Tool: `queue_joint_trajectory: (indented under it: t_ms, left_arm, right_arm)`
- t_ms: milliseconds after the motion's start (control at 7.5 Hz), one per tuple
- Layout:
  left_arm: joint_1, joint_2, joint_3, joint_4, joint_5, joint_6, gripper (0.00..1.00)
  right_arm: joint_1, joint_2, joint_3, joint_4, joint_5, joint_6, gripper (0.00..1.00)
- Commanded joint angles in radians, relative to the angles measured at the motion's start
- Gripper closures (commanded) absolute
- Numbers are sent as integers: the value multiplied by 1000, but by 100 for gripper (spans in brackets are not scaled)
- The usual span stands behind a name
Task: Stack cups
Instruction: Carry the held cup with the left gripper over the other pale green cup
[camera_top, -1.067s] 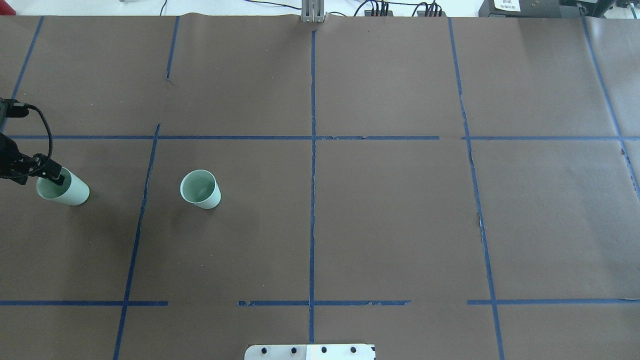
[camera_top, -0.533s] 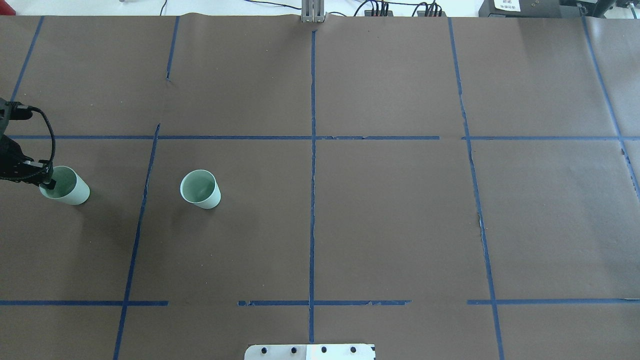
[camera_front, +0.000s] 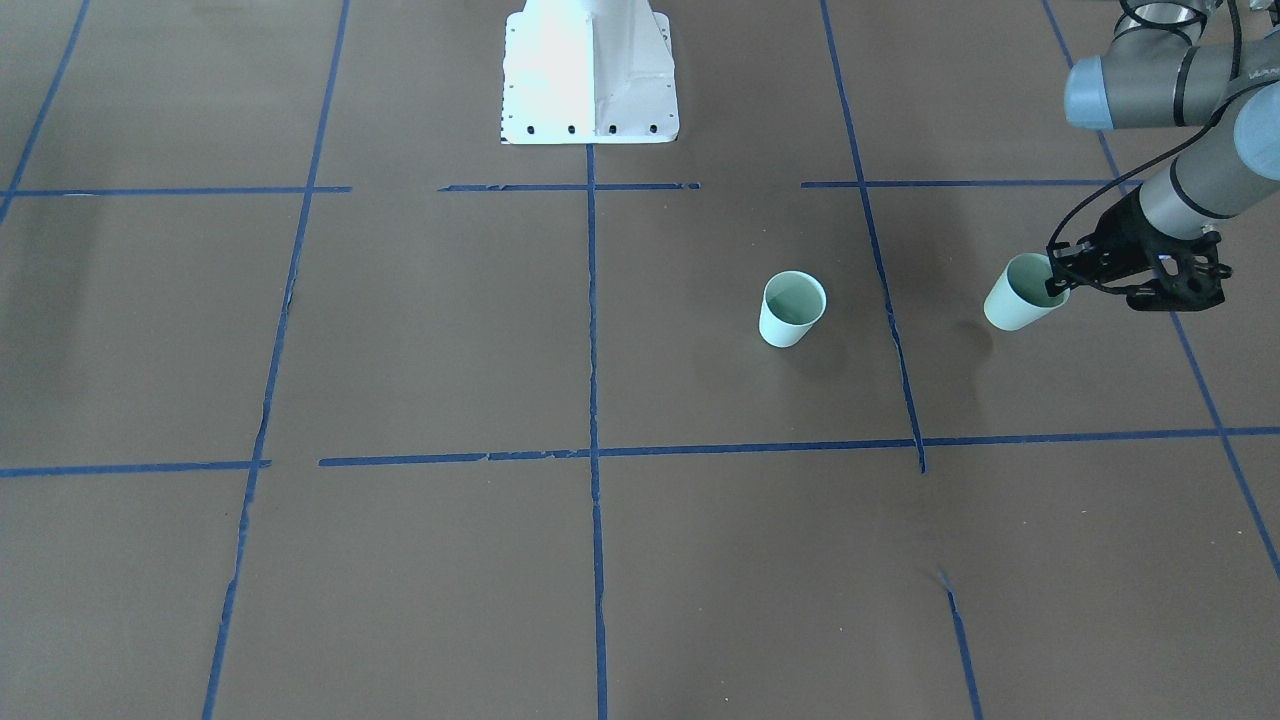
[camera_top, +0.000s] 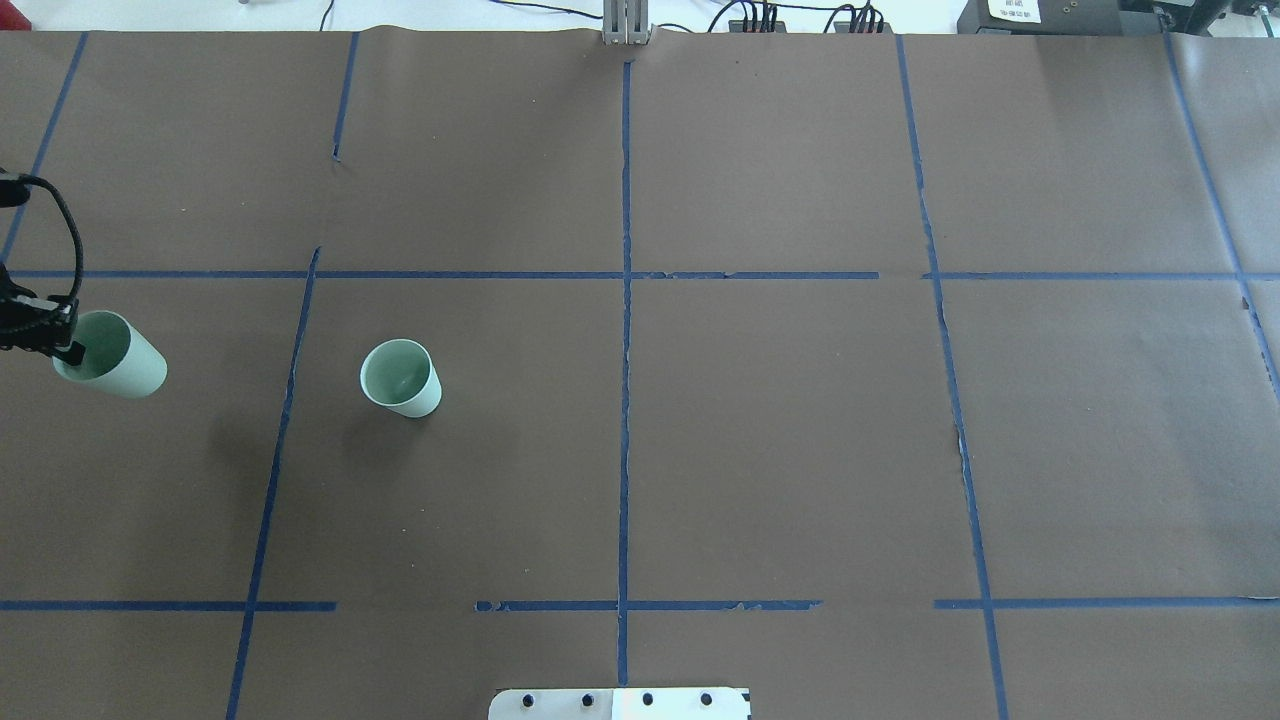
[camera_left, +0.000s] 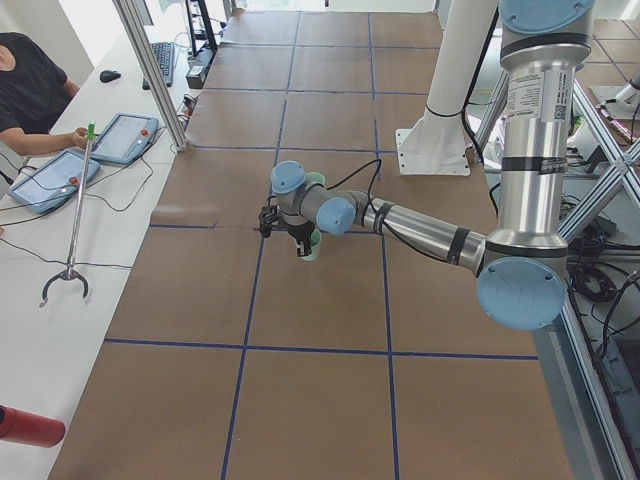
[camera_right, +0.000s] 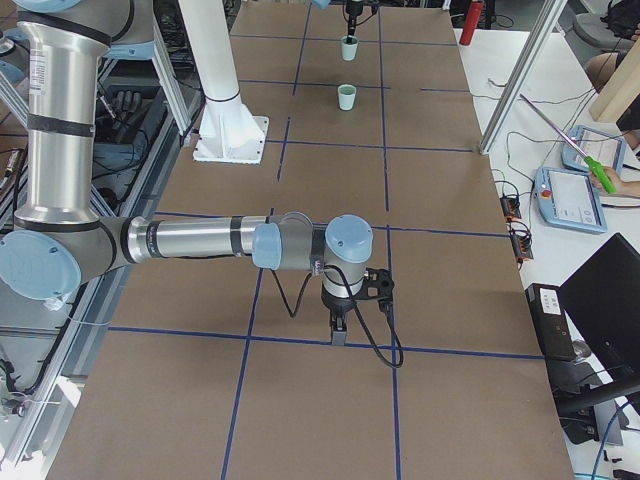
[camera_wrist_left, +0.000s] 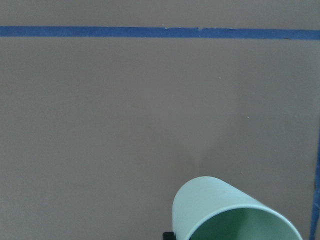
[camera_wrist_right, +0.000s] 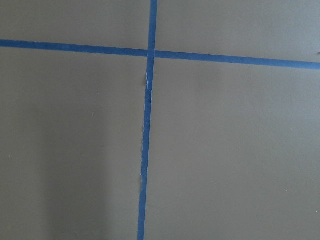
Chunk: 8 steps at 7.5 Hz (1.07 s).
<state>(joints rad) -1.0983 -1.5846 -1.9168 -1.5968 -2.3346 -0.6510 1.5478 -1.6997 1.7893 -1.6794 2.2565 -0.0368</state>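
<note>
Two pale mint-green cups. One cup stands upright on the brown table, left of centre; it also shows in the front view and the right view. My left gripper is shut on the rim of the other cup at the far left edge. That cup hangs tilted above the table, its shadow apart from it, as seen from the front, where the gripper pinches its rim, and in the left wrist view. My right gripper shows only in the right view, low over a tape line; I cannot tell if it is open or shut.
The white robot base stands at the table's near-robot edge. Blue tape lines divide the brown cover. Operators with tablets and a grabber tool are on a side bench beyond the table.
The left gripper has risen with the cup in it and drawn it a little further left; the cup now hangs tilted off the table. The other cup has not moved.
</note>
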Motion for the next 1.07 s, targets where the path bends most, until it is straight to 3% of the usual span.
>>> queue_joint_trajectory:
  t_ms: [0, 133, 267, 533, 933]
  left_arm:
    - [-118, -140, -103, 298, -3, 45, 100]
    - [-114, -228, -128, 428, -3, 31, 100]
    - [-103, -301, -137, 475, -11, -55, 100]
    - [36, -394, -134, 460, -20, -273, 100]
    - [199, -397, -55, 194, -15, -527, 100]
  right_arm:
    - [0, 0, -1, 0, 0, 0, 0]
    - [0, 0, 1, 0, 0, 1, 0]
    - [0, 0, -1, 0, 0, 0, 0]
    - [0, 0, 1, 1, 0, 0, 0]
    - [0, 0, -1, 1, 0, 0, 0]
